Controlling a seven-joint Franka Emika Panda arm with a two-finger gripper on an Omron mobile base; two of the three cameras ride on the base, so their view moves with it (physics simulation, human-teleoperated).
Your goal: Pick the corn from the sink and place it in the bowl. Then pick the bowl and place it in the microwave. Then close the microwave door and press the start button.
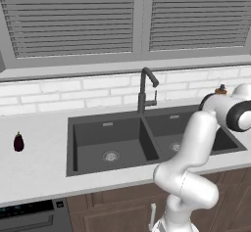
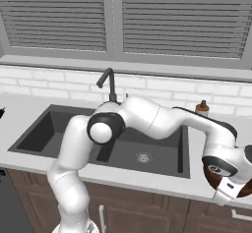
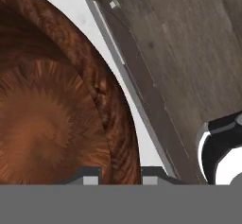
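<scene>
So the arm is stretched way out to the right, past the sink (image 2: 113, 143), with the hand down low at the near edge of the bench (image 2: 29, 114). The pincer (image 3: 120, 175) is sitting right over the rim of the bowl (image 3: 42, 124), one fingertip inside and one outside, and they look wide apart around that wooden wall, so I'd call it not yet clamped on the bowl. From the right base view you just catch a sliver of the bowl's reddish-brown side poking out behind the wrist, near the bench's front edge, right of the sink.

No idea where the corn is from here; what I can see of the bowl's inside is just wood grain, and the basins look bare apart from the silver drains.

Other stuff: the black faucet (image 1: 145, 91) stands behind the sink, a little eggplant (image 1: 18, 142) sits upright far off on the left of the bench, and a small brown-capped bottle (image 2: 202, 108) is at the back by the tiled wall.
</scene>
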